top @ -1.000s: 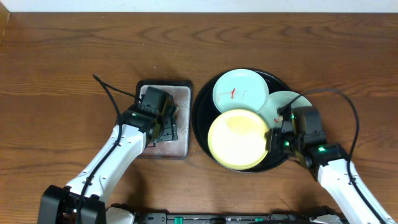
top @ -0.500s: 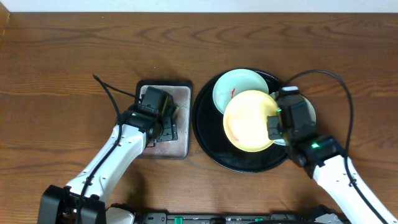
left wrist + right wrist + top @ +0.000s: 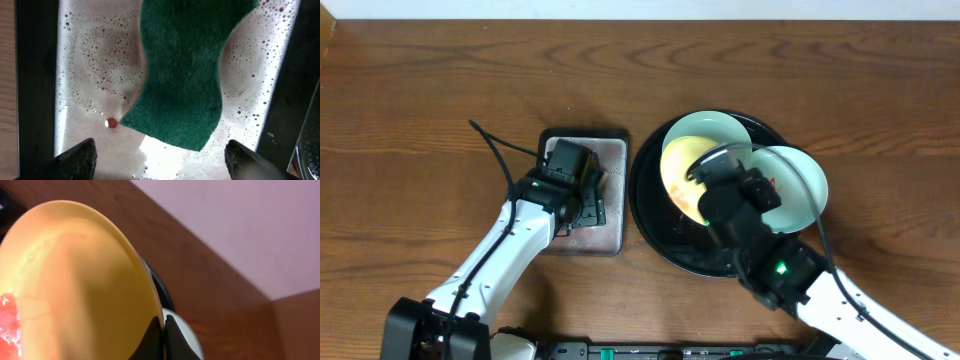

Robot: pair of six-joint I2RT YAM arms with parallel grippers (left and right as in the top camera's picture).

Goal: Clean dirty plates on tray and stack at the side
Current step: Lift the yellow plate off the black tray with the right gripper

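The black tray (image 3: 650,215) holds two mint-green plates, one at the back (image 3: 715,130) and one at the right (image 3: 800,185). My right gripper (image 3: 161,340) is shut on the rim of the yellow plate (image 3: 75,280) and holds it tilted on edge above the tray; the plate also shows in the overhead view (image 3: 678,170), partly hidden by the right arm. A red smear is on it at the lower left of the right wrist view. My left gripper (image 3: 160,162) is open over the grey tray (image 3: 95,65), just short of the green sponge (image 3: 185,75).
The grey metal tray (image 3: 605,215) holds foamy water and stands left of the black tray. A small red speck (image 3: 111,122) lies in the foam. Bare wooden table (image 3: 420,120) lies to the left, behind and to the right.
My right gripper has lifted the yellow plate off the black tray and tipped it up on edge, moving toward the back of the tray. The left arm has not moved.
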